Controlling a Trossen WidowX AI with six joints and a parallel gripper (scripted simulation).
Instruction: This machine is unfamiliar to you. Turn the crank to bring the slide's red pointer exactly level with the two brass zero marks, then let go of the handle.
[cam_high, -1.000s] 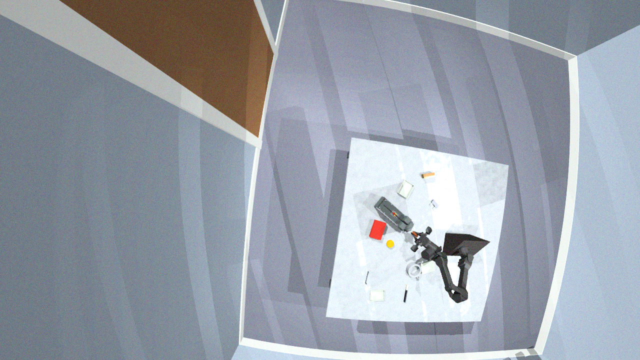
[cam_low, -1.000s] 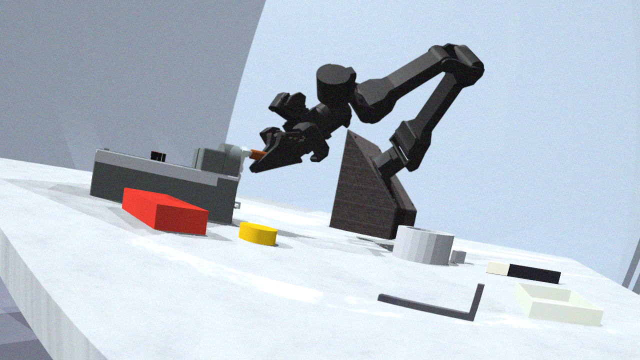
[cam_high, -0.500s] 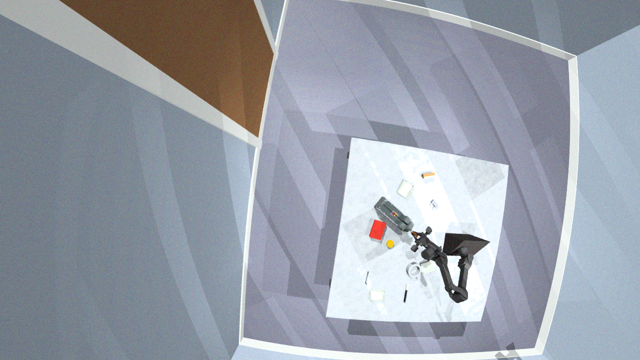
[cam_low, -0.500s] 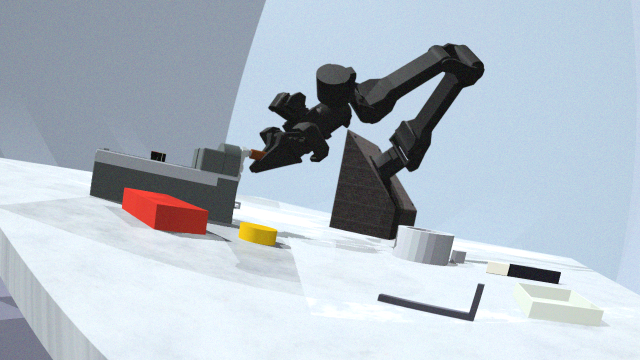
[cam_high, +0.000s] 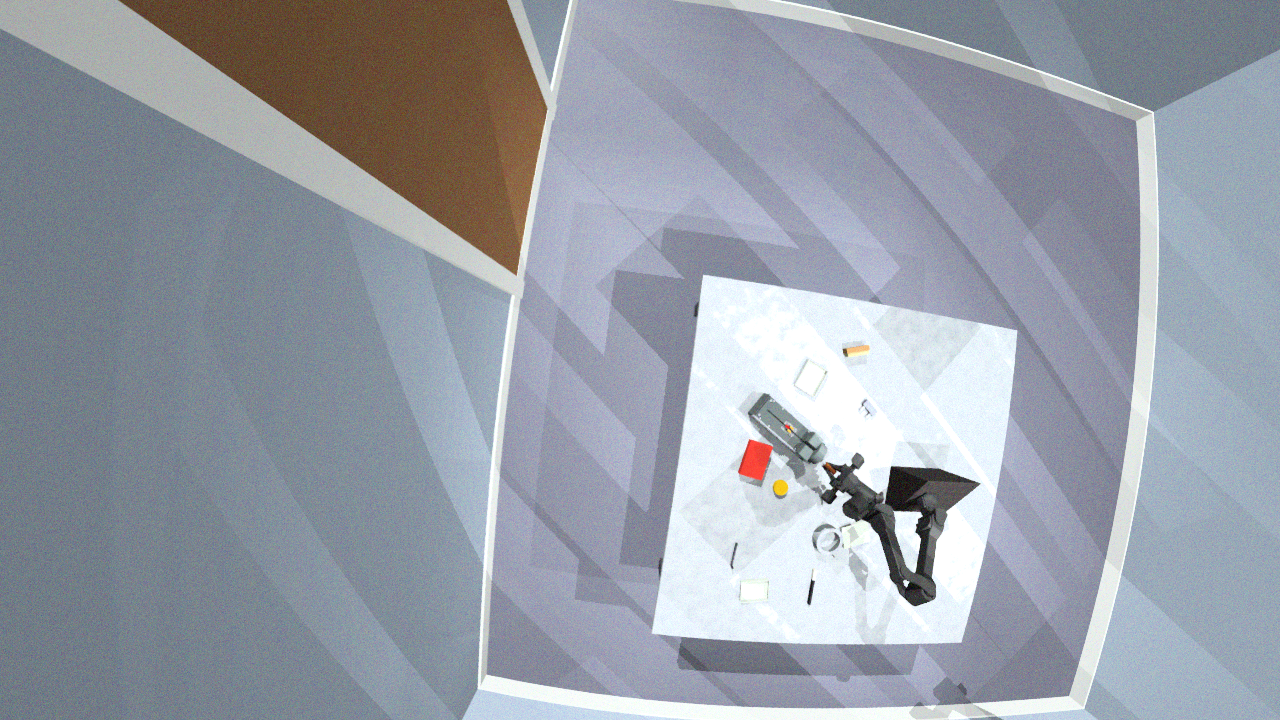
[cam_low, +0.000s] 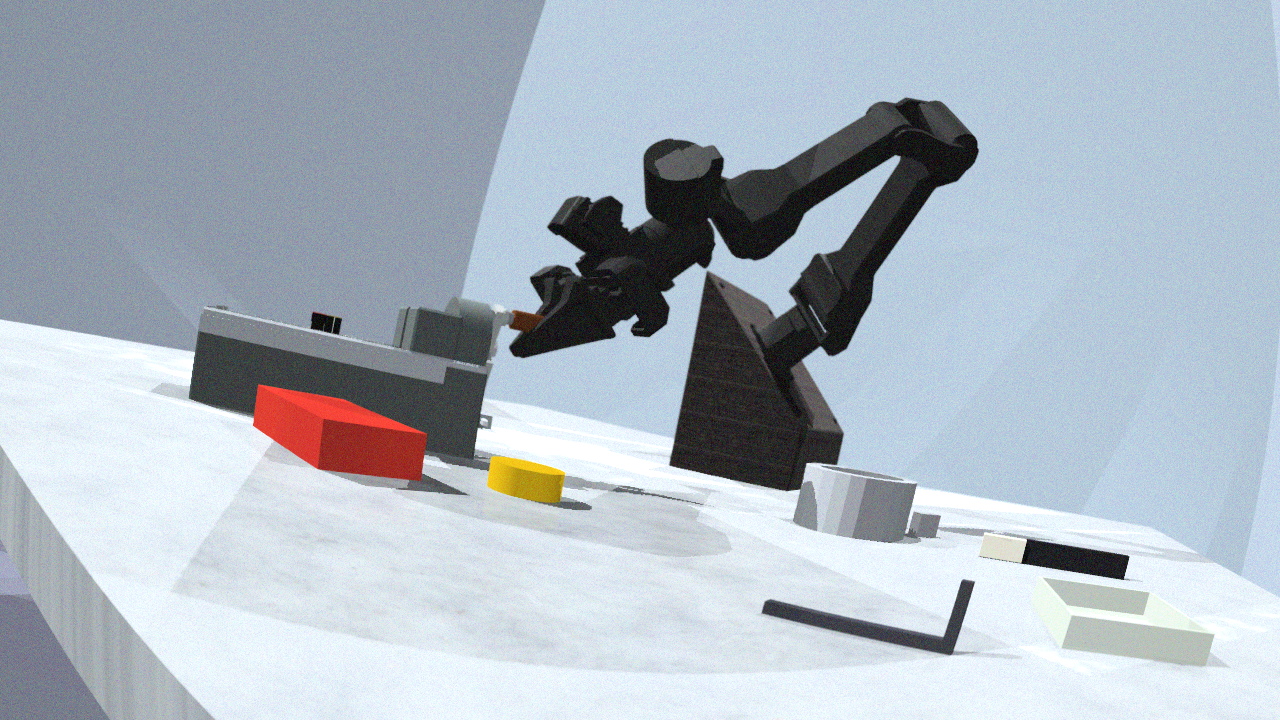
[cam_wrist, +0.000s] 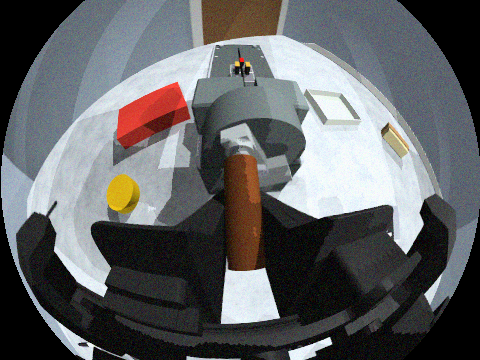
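Note:
The grey crank machine (cam_high: 771, 419) (cam_low: 340, 380) (cam_wrist: 250, 102) stands on the table. Its brown crank handle (cam_low: 524, 320) (cam_wrist: 242, 180) sticks out toward my gripper (cam_high: 831, 471) (cam_low: 528, 334) (cam_wrist: 239, 195). The gripper is shut on the handle, with one finger on each side of it. The slide's red pointer (cam_wrist: 241, 60) shows in the wrist view between the left brass mark (cam_wrist: 237, 64) and the right brass mark (cam_wrist: 248, 65). The pointer's tip appears slightly on the far side of them. Whether it is exactly level, I cannot tell at this size.
A red block (cam_high: 755, 460) (cam_low: 371, 443) (cam_wrist: 152, 115) and a yellow disc (cam_high: 780, 488) (cam_low: 526, 480) (cam_wrist: 122, 193) lie left of the machine in the wrist view. A pale tray (cam_high: 810, 378) (cam_wrist: 341, 121) lies on the other side. A grey cup (cam_low: 854, 505) stands near the arm's base.

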